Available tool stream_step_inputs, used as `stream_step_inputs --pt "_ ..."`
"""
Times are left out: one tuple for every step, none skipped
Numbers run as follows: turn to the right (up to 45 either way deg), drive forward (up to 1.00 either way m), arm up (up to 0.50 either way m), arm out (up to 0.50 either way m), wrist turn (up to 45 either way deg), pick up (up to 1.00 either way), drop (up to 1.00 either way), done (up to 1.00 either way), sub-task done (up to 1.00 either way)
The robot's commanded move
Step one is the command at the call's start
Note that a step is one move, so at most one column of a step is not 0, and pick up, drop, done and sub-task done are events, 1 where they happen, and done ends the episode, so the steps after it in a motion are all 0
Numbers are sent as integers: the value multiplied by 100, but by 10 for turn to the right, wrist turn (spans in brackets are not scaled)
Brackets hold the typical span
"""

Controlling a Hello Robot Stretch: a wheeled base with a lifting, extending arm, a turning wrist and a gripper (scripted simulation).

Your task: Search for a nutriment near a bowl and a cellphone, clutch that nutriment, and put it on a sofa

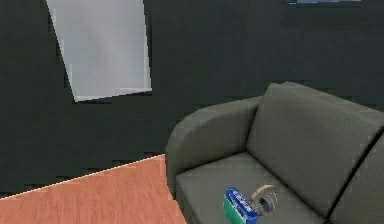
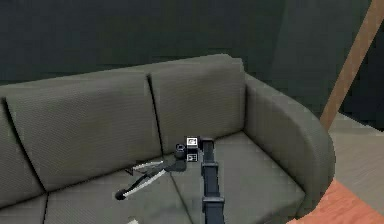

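My hand [image 2: 128, 182] sits at about seven o'clock from the centre of the arm side view. Its dark body and two thin fingers [image 2: 150, 165] reach toward nine o'clock across the seat cushion of an olive-grey upholstered sofa [image 2: 90, 120]. The dark square bar of my arm [image 2: 212, 188] rises from six o'clock and ends at two small white squares with black marks [image 2: 192, 147]. The cushion lies right behind the fingers, so I cannot tell whether the hand holds anything or touches the seat. At three o'clock a slanted brown wooden post [image 2: 350, 80] stands beyond the sofa's rounded armrest, with reddish-brown plank floor [image 2: 350, 208] at five o'clock.

In the forward view the sofa fills the four o'clock corner. On its seat, at five o'clock, lies a small blue-and-white boxy thing [image 1: 240, 204], with a grey curved thing [image 1: 266, 192] just beside it at its two o'clock. I cannot tell whether the boxy thing is the nutriment. A pale grey flat panel [image 1: 105, 45] hangs at eleven o'clock on the dark wall [image 1: 200, 60].
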Motion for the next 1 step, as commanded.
stream_step_inputs --pt "0 0 0 -8 0 0 0 0 0"
